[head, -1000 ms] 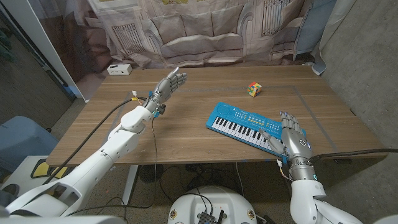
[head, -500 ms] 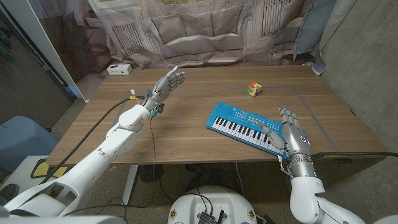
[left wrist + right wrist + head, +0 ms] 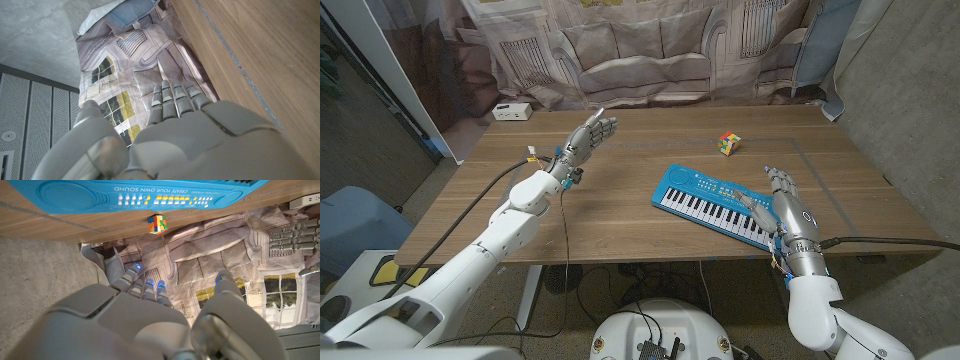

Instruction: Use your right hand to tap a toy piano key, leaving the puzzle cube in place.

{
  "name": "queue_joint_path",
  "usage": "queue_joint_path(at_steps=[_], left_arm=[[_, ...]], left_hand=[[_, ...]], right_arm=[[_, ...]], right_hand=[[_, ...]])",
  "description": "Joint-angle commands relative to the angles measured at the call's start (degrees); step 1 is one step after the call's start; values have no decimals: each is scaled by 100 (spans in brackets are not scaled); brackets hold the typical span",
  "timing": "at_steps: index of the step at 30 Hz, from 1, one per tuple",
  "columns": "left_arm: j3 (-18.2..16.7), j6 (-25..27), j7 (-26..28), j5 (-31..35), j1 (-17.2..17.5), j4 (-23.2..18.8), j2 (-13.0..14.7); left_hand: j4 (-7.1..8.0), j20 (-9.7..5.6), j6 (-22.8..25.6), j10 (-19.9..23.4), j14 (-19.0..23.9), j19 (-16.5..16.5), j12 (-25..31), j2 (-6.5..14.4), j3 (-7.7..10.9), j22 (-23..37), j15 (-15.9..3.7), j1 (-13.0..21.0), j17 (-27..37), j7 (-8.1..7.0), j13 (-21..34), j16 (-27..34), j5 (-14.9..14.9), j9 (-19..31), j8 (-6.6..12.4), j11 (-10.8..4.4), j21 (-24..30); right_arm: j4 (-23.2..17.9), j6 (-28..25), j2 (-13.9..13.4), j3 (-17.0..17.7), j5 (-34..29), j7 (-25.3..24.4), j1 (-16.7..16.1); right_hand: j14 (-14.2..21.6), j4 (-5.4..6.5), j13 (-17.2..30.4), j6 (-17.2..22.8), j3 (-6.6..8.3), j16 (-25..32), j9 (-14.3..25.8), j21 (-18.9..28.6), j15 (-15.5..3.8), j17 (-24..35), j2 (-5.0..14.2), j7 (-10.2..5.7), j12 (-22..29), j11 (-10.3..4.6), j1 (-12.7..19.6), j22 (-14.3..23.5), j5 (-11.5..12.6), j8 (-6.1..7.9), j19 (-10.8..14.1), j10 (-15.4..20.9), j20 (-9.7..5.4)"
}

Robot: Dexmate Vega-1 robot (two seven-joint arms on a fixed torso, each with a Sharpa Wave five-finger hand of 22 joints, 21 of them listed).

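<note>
One bench [image 3: 620,215] carries the lot; on it lies one toy piano [image 3: 712,202], blue, slanting across the robot's right half, its keys along the near edge; one puzzle cube [image 3: 730,143] sits well apart, beyond the piano toward the far side; one small white box [image 3: 510,111] rests at the far left corner.

Two hands are counted: the right hand [image 3: 786,212] hangs at the piano's right end, holding nothing, fingers apart and reaching over the last keys — whether a fingertip touches a key I cannot tell; the left hand [image 3: 592,134] is raised over the left of the bench, fingers spread, gripping nothing, well clear of both toys.

The tap itself, as I judge it, wants one finger lowered straight onto a white key — a short press and release, not a sweep; keep the palm off the piano's body so it does not slide toward the cube; the wrist should stay over the keys' near edge, since the cube is in no danger unless the piano is shoved.
</note>
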Motion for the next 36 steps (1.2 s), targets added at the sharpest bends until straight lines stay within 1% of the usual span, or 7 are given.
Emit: queue_joint_path(at_steps=[1,5,19,29,31,32,36], left_arm=[[-40,-24,63,-28,72,12,-46],[-46,-21,133,-18,119,-37,-57],[-126,75,581,110,416,-488,18],[-121,161,938,263,586,-738,-11],[-124,157,996,260,611,-748,-47],[-127,161,1028,267,625,-758,-56],[-151,162,1159,304,696,-831,-71]], left_hand=[[-36,-31,32,-2,37,32,-11,35,9,20,-3,-11,25,2,16,-2,-13,11,-6,5,7],[-39,-37,31,-8,38,33,-14,35,9,20,-1,-10,25,-8,16,-3,-14,11,-7,5,7],[-46,-44,18,-6,41,34,-15,34,9,20,-1,-11,25,-12,16,-4,-16,11,-15,5,6],[-50,-42,17,-1,41,36,-13,33,9,20,-8,-13,26,-10,16,-5,-17,11,-15,10,7],[-51,-43,37,11,46,42,-9,32,8,20,-10,-14,26,-4,16,-3,-17,11,-8,-8,9],[-52,-40,37,27,48,35,-3,31,8,20,-13,-14,25,-6,16,-2,-17,11,-9,20,6],[-56,-54,66,48,58,61,5,29,7,20,4,-15,25,-8,17,0,-18,11,1,22,15]], right_arm=[[220,848,183,320,222,484,143],[343,1101,197,446,379,694,268],[906,2105,255,732,823,1214,650],[1239,2557,192,916,1073,1621,898],[1305,2630,169,936,1123,1718,960],[1340,2671,167,941,1149,1756,993],[1498,2859,175,936,1239,1880,1141]], right_hand=[[71,8,19,84,-22,26,2,-14,3,11,-60,32,41,14,-2,8,-11,30,92,97,-119],[49,15,20,61,-30,6,1,-38,-6,14,-67,-4,16,-1,-10,8,-10,4,76,66,-109],[46,33,24,112,-49,-16,1,-77,-3,19,-75,10,3,18,-33,10,-10,-8,62,96,-93],[66,42,26,161,-59,-21,0,-93,1,22,-81,-1,1,25,-46,11,-10,-9,72,128,-88],[67,45,27,171,-63,-23,0,-97,3,23,-82,-7,1,33,-51,11,-11,-10,72,136,-86],[70,46,27,173,-64,-23,0,-99,4,23,-82,-3,1,35,-52,11,-11,-11,72,140,-86],[84,52,28,197,-69,-24,-1,-105,5,25,-82,2,0,40,-60,11,-11,-12,80,157,-85]])
